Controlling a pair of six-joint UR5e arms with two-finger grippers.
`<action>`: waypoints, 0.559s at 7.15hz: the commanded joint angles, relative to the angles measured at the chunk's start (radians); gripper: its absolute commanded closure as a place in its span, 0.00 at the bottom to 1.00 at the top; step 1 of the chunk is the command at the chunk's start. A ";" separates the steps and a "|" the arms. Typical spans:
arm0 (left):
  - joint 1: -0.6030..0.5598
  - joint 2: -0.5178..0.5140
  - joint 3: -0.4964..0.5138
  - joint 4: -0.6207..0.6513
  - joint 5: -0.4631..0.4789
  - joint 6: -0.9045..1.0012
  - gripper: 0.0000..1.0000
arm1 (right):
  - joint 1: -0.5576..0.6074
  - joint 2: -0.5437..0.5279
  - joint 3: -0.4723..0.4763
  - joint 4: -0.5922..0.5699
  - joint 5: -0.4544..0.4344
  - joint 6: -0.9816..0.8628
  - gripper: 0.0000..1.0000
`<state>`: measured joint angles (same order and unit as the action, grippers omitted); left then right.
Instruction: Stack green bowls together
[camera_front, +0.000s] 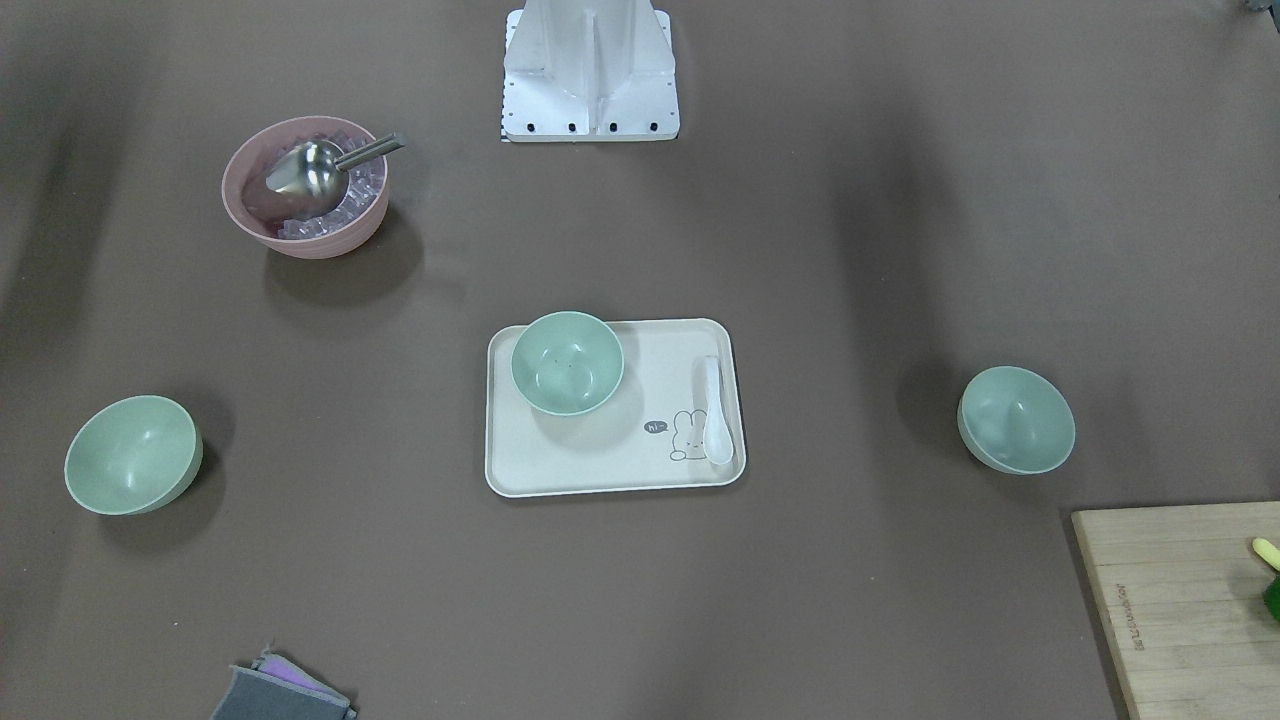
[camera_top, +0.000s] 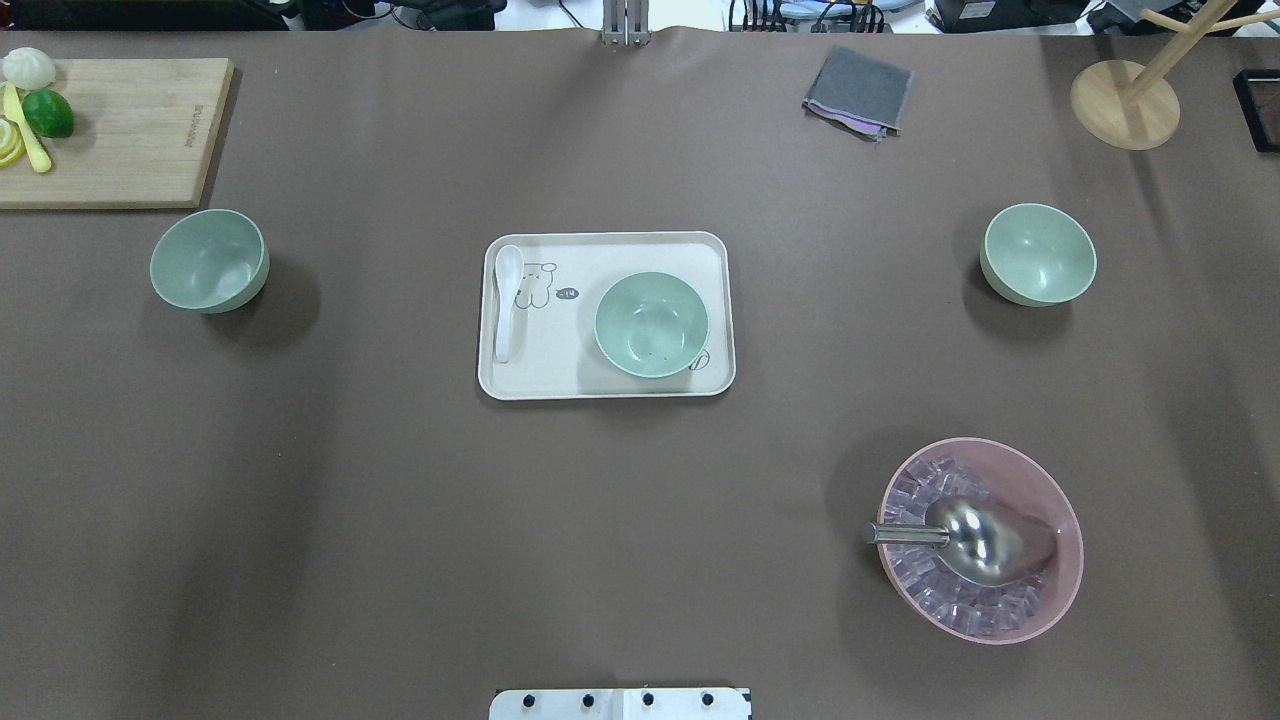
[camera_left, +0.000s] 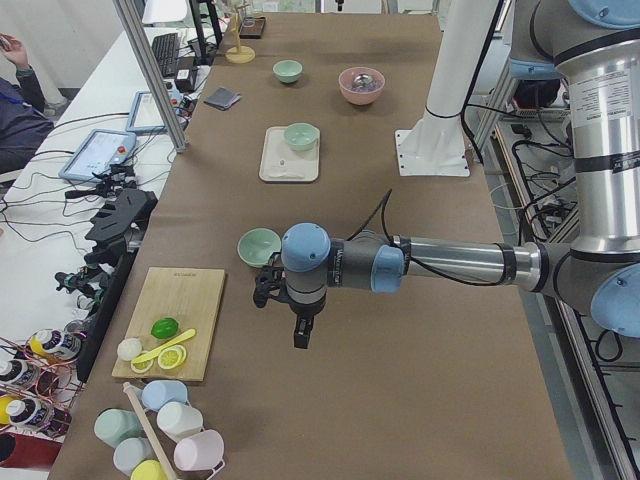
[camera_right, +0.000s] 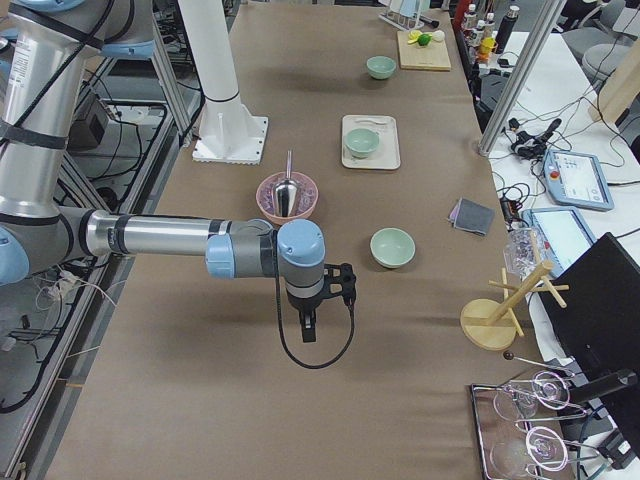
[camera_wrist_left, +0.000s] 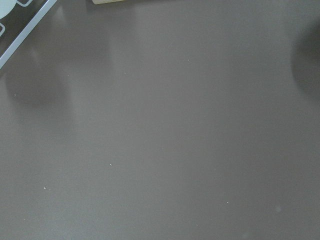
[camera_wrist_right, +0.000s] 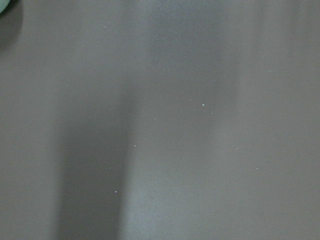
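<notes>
Exterior left and exterior right views alone catch the left gripper (camera_left: 300, 335) and right gripper (camera_right: 308, 328), so cannot tell how far open either stands. No bowl in either, both above bare table (camera_top: 400, 500). Outward, well apart: left green bowl (camera_top: 208, 260) near the cutting board (camera_top: 130, 130), middle green bowl (camera_top: 651, 324) on the tray (camera_top: 620, 255) beside a white spoon (camera_top: 507, 300), right green bowl (camera_top: 1038, 254) beyond the pink bowl (camera_top: 1068, 560). Nothing stacked yet; seemingly all nesting left to do.
</notes>
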<state>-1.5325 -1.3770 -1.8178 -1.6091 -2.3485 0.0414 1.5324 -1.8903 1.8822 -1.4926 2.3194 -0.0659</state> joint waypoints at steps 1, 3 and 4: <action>0.000 0.003 -0.002 -0.015 0.000 0.000 0.02 | 0.000 -0.003 0.000 0.000 0.002 0.000 0.00; 0.002 0.000 0.000 -0.038 0.005 0.002 0.02 | 0.000 0.002 0.003 0.005 0.006 0.000 0.00; 0.002 -0.004 0.002 -0.061 0.008 0.000 0.02 | -0.001 0.004 0.005 0.052 0.006 0.000 0.00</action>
<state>-1.5315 -1.3773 -1.8175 -1.6485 -2.3447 0.0421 1.5322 -1.8895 1.8849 -1.4782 2.3242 -0.0659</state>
